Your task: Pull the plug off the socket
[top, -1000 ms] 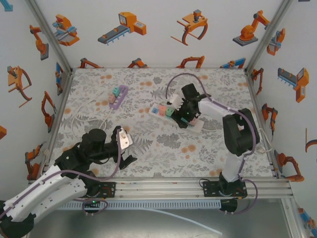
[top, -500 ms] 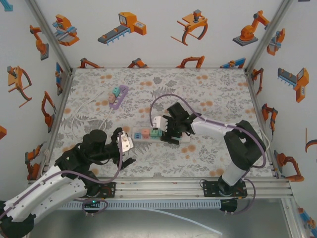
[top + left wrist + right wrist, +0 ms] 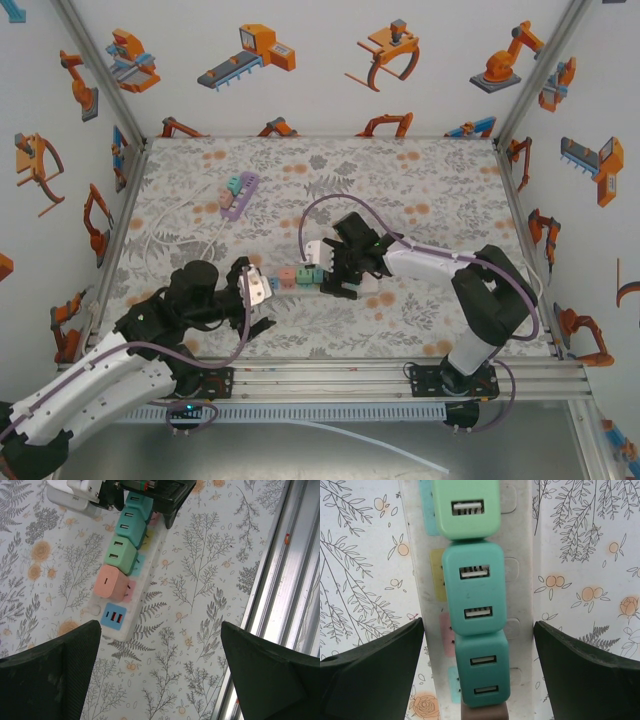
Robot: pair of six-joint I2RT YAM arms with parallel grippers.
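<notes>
Strip [image 3: 147, 561] position has been altered: within the past second it was carried from mid-table, right of centre, toward the near left, and it is now laid just ahead of the left gripper [image 3: 257, 304]. The plugs are thereby brought within that arm's reach, with the pink plug [image 3: 109, 581] nearest; none has been pulled yet. The right gripper [image 3: 335, 272] is stretched low across the table, its fingers [image 3: 370, 670] set astride the strip's far end and seemingly pressed to its sides. The left arm is bent low, wrist aimed at the strip, fingers [image 3: 47, 675] held wide apart and touching nothing.
</notes>
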